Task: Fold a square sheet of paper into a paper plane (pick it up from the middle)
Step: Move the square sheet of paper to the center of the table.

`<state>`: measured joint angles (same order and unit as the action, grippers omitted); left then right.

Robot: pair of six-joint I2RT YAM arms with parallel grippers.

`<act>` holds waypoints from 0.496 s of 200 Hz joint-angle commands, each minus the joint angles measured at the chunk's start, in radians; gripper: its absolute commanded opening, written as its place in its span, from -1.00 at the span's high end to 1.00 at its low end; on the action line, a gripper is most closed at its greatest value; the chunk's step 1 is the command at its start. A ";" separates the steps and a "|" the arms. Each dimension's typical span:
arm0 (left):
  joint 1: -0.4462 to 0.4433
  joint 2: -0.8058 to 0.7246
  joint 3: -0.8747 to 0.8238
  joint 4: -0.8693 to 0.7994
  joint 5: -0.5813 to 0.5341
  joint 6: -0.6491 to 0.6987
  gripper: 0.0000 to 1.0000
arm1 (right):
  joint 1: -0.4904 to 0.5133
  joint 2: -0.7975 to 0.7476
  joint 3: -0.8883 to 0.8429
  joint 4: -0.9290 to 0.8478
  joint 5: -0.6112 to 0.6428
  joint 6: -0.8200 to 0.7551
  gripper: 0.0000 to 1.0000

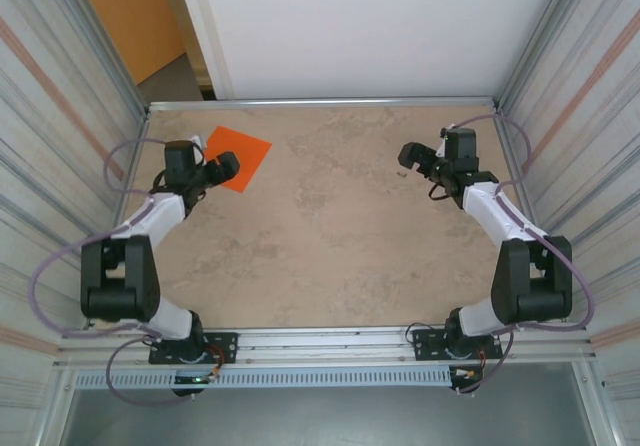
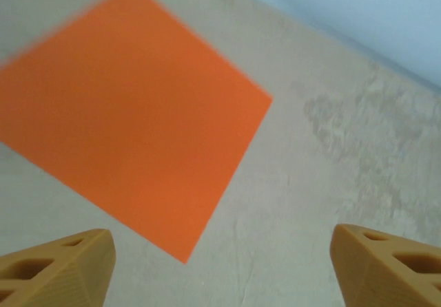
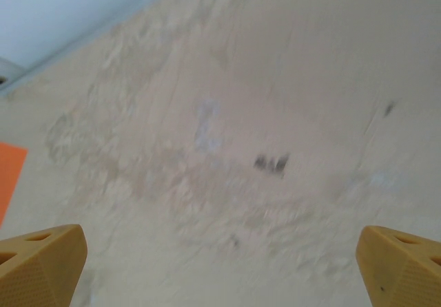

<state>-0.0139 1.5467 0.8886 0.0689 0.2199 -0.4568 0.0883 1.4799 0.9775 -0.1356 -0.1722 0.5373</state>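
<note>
Left gripper [image 1: 220, 170]: jaws apart, empty, over near corner of thin bright orange square sheet of paper [image 1: 241, 154]. Sheet flat, uncreased, far-left on mottled beige tabletop [image 1: 330, 236]. Right gripper [image 1: 414, 158]: jaws spread wide, empty, well apart. No pickup, no fold; all folding outstanding.

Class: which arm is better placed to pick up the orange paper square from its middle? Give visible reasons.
Left. The left gripper, open, hovers at the edge of the square sheet of paper; the right gripper is across the table from it.
</note>
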 commanded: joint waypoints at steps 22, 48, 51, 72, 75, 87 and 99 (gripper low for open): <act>0.004 0.195 0.134 -0.071 0.107 -0.201 0.07 | 0.057 0.058 -0.009 -0.087 -0.113 0.168 -0.94; -0.004 0.301 0.243 -0.166 0.068 -0.206 0.27 | 0.103 0.082 -0.017 -0.090 -0.099 0.174 -0.81; -0.003 0.311 0.256 -0.175 0.064 -0.205 0.29 | 0.109 0.084 -0.018 -0.090 -0.097 0.175 -0.81; -0.004 0.392 0.348 -0.265 0.041 -0.194 0.43 | 0.137 0.105 -0.015 -0.088 -0.092 0.178 -0.75; -0.004 0.403 0.361 -0.278 0.041 -0.190 0.46 | 0.140 0.107 -0.015 -0.088 -0.090 0.180 -0.74; -0.007 0.437 0.396 -0.304 0.045 -0.174 0.54 | 0.149 0.116 -0.011 -0.086 -0.089 0.182 -0.71; -0.011 0.460 0.421 -0.334 0.035 -0.168 0.56 | 0.154 0.120 -0.013 -0.082 -0.089 0.189 -0.71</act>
<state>-0.0154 1.9648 1.2564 -0.1394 0.2764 -0.6331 0.2325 1.5806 0.9684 -0.2047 -0.2607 0.6968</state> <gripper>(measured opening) 0.228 0.858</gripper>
